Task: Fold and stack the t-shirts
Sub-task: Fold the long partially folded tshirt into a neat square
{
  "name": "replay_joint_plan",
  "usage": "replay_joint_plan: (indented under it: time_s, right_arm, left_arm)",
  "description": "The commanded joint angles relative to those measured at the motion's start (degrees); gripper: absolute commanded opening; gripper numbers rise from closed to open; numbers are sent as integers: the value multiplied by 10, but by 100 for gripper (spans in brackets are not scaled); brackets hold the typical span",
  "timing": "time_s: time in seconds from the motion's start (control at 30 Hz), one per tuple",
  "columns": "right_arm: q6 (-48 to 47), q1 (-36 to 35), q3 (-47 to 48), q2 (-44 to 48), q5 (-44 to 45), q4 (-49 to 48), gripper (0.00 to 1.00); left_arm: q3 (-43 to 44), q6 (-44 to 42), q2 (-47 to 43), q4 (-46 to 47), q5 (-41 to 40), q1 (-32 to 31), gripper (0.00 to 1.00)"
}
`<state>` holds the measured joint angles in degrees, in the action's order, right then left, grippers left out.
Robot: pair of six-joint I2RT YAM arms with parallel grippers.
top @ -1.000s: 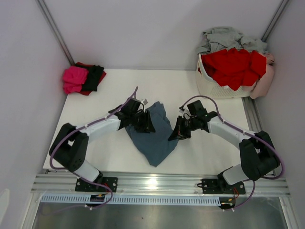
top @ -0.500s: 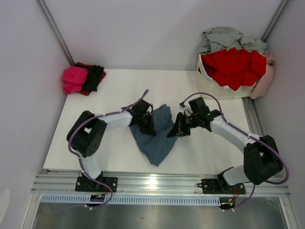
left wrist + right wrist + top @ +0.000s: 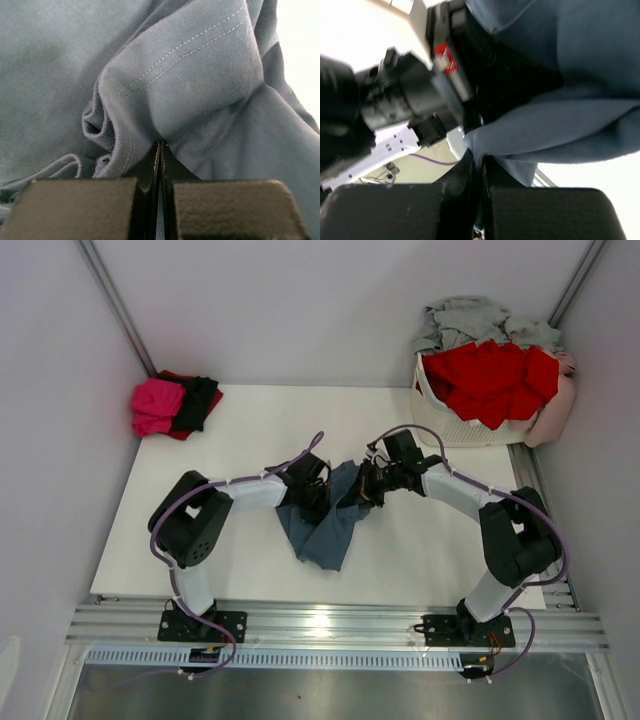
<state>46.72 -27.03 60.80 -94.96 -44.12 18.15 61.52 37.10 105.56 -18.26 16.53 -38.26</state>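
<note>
A slate blue-grey t-shirt [image 3: 322, 535] lies bunched in the middle of the white table [image 3: 233, 553], its upper part lifted between the two arms. My left gripper [image 3: 318, 502] is shut on a hemmed fold of it; in the left wrist view the jaws [image 3: 160, 150] meet with cloth [image 3: 200, 85] pinched at their tips. My right gripper [image 3: 350, 497] is shut on another fold, which shows squeezed between its fingers [image 3: 480, 160]. The two grippers are close together. The left arm's wrist [image 3: 410, 95] fills much of the right wrist view.
A folded pile of magenta, black and red shirts [image 3: 172, 405] sits at the back left corner. A white lattice basket [image 3: 450, 425] at the back right holds red shirts [image 3: 490, 375] and a grey one [image 3: 475, 320]. Walls close in on three sides.
The left gripper has shut on the blue-grey shirt. Both grippers have moved toward each other, and the shirt has been drawn narrower and more bunched.
</note>
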Motion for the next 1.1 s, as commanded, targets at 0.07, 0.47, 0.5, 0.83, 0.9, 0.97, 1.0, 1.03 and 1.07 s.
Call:
replay_joint_plan:
  time_s: [0.07,0.47,0.5,0.83,0.9,0.97,1.0,1.03,1.07]
  right_arm:
    - [29,7,53,-37,22,-35,0]
    - [21,17,129,-106,85,-15,0]
    - [22,18,133,-111,89,-14,0]
    - [38,29,228,-200,113,-36,0]
    - [20,29,259,-221,128,-26,0]
    - [9,29,281,-233,149,-24,0]
    - [2,32,287,-251,164,-28,0]
    - [0,35,295,-259,170,-30,0]
    - [0,36,302,-267,172,-37,0]
  left_arm:
    - [10,-5,-21,-29,-49,-9,1]
    - [-10,31,-238,-119,-233,2,47]
    - [-12,32,-254,-119,-244,3,50]
    - [-45,52,-300,-137,-261,15,54]
    - [-42,53,-292,-148,-273,16,54]
    - [-42,56,-287,-153,-277,19,53]
    - [-43,56,-289,-151,-275,20,53]
    - [-53,55,-296,-147,-273,20,53]
    - [-58,54,-301,-139,-267,20,53]
